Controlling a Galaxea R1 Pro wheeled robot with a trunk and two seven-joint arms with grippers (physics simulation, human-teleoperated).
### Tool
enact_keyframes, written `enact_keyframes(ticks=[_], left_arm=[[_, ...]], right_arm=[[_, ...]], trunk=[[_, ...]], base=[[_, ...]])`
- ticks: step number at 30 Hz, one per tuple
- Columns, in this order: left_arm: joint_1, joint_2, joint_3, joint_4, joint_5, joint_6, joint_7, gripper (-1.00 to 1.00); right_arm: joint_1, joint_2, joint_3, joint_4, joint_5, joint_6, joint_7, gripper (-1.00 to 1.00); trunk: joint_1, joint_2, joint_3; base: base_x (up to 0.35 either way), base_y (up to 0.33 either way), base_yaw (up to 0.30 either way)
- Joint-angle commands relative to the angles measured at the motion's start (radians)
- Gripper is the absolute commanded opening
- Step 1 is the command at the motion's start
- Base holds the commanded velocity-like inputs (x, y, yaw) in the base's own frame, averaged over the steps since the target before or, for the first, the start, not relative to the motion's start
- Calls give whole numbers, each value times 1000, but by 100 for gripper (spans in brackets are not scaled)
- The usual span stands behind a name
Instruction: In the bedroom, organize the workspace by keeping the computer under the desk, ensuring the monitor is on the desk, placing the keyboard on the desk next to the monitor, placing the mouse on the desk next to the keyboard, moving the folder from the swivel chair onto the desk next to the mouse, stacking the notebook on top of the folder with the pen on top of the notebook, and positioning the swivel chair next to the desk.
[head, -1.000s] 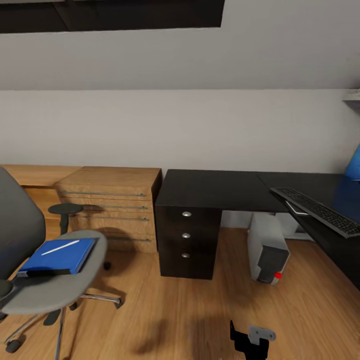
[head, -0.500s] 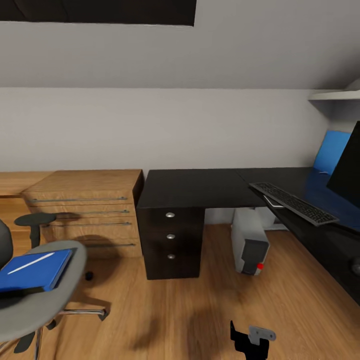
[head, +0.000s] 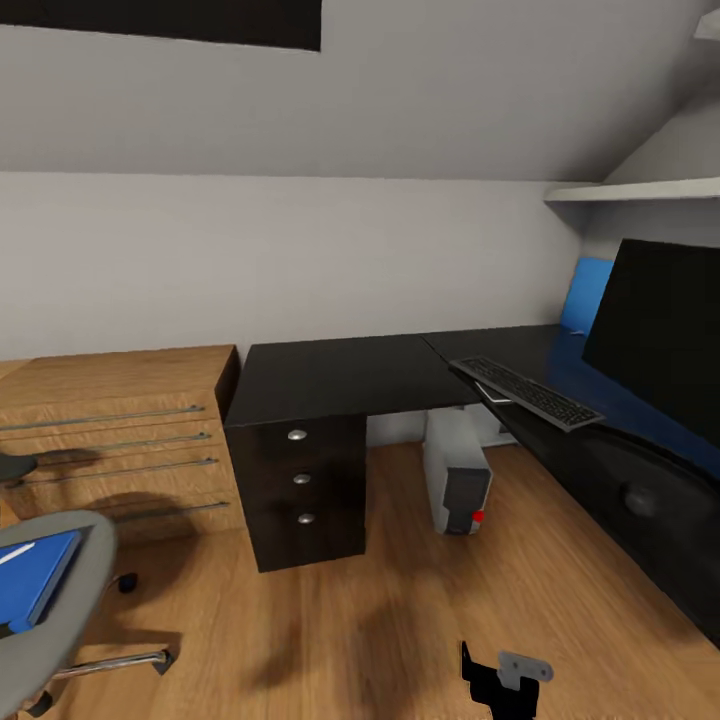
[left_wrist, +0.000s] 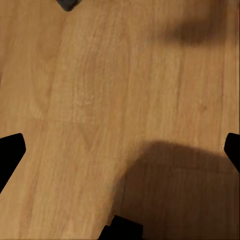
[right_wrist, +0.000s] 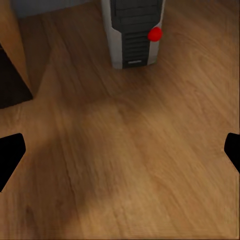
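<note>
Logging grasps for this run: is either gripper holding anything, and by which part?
Nothing is held. Both wrist views show spread fingers with only wooden floor between them.

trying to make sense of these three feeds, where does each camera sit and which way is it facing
Head view: on the robot's head, facing forward and down at the desk, keyboard, monitor and computer; a dark piece of the robot's own body pokes in at the lower edge.
Left wrist view: near the left pincer, looking down at the wooden floor; dark fingertips at the edges.
Right wrist view: near the right pincer, looking down at floor and the computer.
Shared: the computer, in the head and right wrist views.
</note>
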Motion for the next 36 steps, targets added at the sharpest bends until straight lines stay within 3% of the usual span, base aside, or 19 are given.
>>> enact_keyframes(ticks=[1,10,17,19,20,22,26,30,31,32,34,35,36], left_arm=[[0,0,-8,0,6,-5,7,100],[0,0,-7,0,8,-3,9,100],[0,1,-7,0,9,4,9,100],[0,0,-7,0,9,4,9,100],[0,1,-7,0,9,4,12,100],[0,1,-7,0,10,4,13,100],[0,2,-6,0,10,2,15,100],[0,1,-6,0,10,1,16,100],[0,1,-6,0,10,1,16,100],[0,0,-6,0,9,1,16,100],[0,0,-6,0,9,1,16,100],[0,0,-6,0,9,1,16,100],[0,0,-6,0,9,1,16,100]], right_arm=[[-1,0,-4,2,-3,-5,2,100],[-1,0,-3,2,-2,0,-2,100],[-1,-2,-1,0,1,4,-4,100],[-2,2,10,-48,0,1,-7,100],[-3,7,13,-219,1,36,-31,100],[-3,12,14,-319,1,115,-57,100],[-3,27,22,-617,1,448,-115,100],[-3,32,51,-854,0,671,-132,100],[-3,33,57,-926,-1,750,-136,100],[-3,34,62,-1031,-2,877,-140,100],[-3,33,64,-1133,-1,1005,-143,100],[-3,31,63,-1237,-1,1125,-144,100],[-2,30,63,-1272,-1,1160,-144,100]], trunk=[[-4,7,2],[-39,70,27],[-65,119,47],[-73,133,53],[-77,140,57],[-85,154,63],[-100,182,75],[-115,210,88],[-119,217,91],[-123,224,94],[-131,238,100],[-134,245,104],[-138,252,107]], base=[[0,0,-298],[0,0,-261],[0,0,-33],[0,0,0],[0,0,0],[0,0,0],[0,0,0],[0,0,0],[0,0,0],[0,0,0],[0,0,0],[0,0,0],[0,0,0]])
